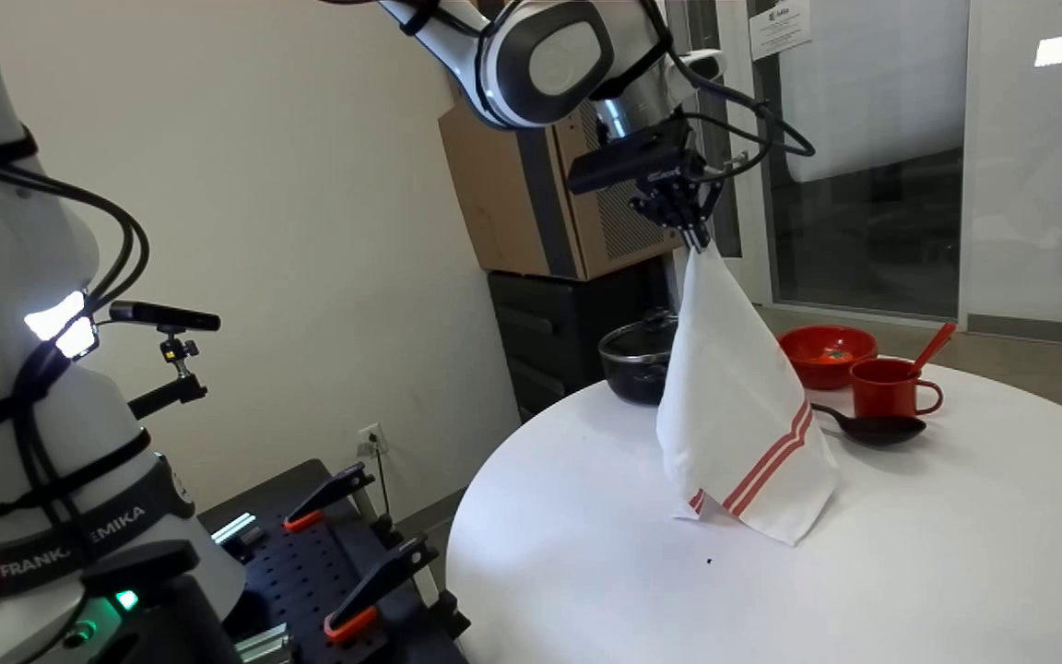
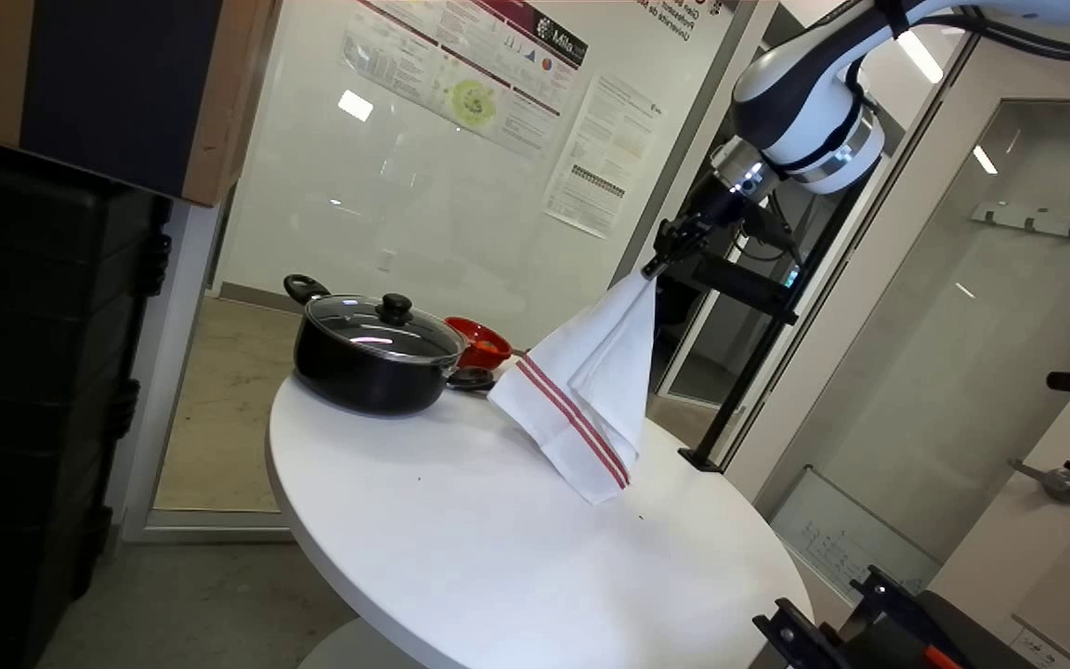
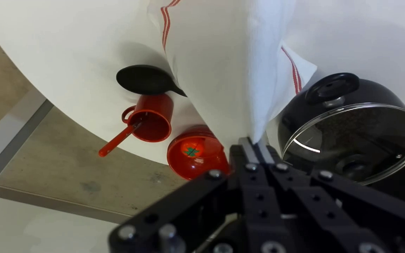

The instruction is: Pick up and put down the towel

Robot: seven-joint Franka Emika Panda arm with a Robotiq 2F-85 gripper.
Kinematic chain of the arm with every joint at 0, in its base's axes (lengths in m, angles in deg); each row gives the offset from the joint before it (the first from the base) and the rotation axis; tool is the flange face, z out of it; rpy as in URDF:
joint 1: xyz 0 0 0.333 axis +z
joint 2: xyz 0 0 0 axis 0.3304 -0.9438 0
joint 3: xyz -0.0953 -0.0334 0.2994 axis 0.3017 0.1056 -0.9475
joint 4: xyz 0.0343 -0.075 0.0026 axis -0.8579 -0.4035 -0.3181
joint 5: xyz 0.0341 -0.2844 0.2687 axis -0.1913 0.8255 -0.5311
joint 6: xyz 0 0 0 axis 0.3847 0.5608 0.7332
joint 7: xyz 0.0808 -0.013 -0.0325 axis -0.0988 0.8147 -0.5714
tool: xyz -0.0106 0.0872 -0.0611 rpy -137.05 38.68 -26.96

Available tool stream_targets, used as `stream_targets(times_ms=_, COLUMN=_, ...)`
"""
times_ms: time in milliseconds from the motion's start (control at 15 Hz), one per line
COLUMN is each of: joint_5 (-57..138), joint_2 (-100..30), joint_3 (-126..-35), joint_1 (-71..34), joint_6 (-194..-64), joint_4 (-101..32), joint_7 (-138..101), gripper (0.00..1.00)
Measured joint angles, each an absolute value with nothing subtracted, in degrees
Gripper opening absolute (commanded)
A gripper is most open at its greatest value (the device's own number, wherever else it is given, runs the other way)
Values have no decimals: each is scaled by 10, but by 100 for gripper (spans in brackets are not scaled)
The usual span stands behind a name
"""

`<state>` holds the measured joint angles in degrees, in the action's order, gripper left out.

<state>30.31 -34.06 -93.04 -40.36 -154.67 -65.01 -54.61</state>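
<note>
"How does the towel [image 1: 743, 397] look?"

"White, with paired red stripes near its lower hem. It hangs over the table [image 2: 516, 567] in a tall folded cone — peaked on top, flaring below. I can't tell whether the lowest corner touches."

"And the fingers [image 3: 249, 153]?"

"Clenched on the towel's peak; in the wrist view it is pinched between their tips."

"Where is there room?"

"In an exterior view, a broad white stretch of table runs from beneath the towel to the curved near edge. The wrist view has the pot [image 3: 381, 93] on one side of the towel, with spoon [image 3: 146, 80], mug [image 3: 156, 103] and bowl [image 3: 213, 163] grouped on the other. The spoon's handle is partly hidden behind the towel, and the bowl and mug sit near the table's rim."

"And the arm [image 1: 549, 69]?"

"Outstretched over the table — gripper [image 1: 696, 242] slanting down, well above the surface."
</note>
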Motion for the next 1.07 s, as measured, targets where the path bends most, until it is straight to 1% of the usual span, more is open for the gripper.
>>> stream_targets(times_ms=267, joint_5=317, joint_2=-361, joint_3=-872, joint_1=-354, joint_6=-1586, joint_4=-652, joint_7=-447, gripper=0)
stream_targets(times_ms=600, joint_5=317, joint_2=-429, joint_3=-813, joint_1=-295, joint_6=-1662, joint_4=-653, joint_7=-278, gripper=0)
stream_targets(times_ms=800, joint_5=303, joint_2=-470, joint_3=-799, joint_1=-268, joint_6=-1682, joint_4=-649, joint_7=-184, gripper=0)
stream_targets(times_ms=1067, joint_5=253, joint_2=-508, joint_3=-807, joint_1=-258, joint_6=-1683, joint_4=-637, joint_7=-96, gripper=0)
